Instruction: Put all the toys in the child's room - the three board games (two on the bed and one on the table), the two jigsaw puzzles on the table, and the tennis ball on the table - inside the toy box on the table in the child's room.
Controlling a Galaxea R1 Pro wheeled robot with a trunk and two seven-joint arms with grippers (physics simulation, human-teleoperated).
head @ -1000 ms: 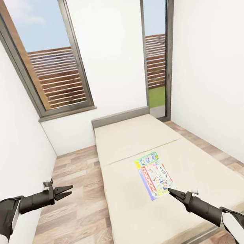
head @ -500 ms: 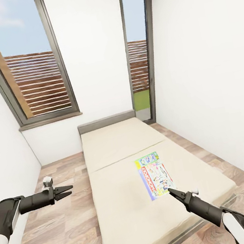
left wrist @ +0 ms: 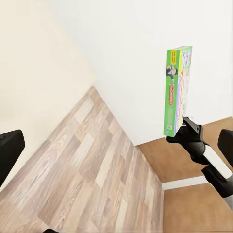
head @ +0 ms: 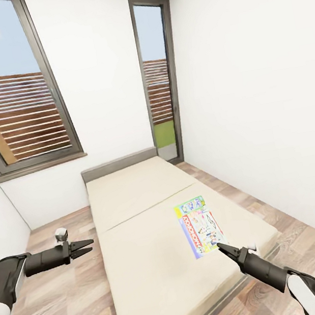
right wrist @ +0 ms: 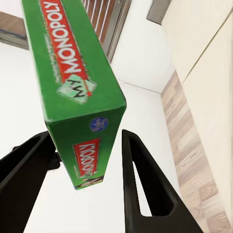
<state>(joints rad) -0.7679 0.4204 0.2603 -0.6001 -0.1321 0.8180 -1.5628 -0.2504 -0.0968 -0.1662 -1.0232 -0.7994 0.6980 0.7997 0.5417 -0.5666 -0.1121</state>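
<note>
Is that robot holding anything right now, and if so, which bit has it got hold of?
Yes. The right gripper holds the Monopoly box by one short end, fingers across its green edge. The left gripper holds nothing.

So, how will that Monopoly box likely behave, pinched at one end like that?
Probably stiff: the Monopoly box stands straight out from the right pincer without sagging. Gripped only near one end, it may pivot or slip if swung. It seems light for its size, being thin printed card.
</note>
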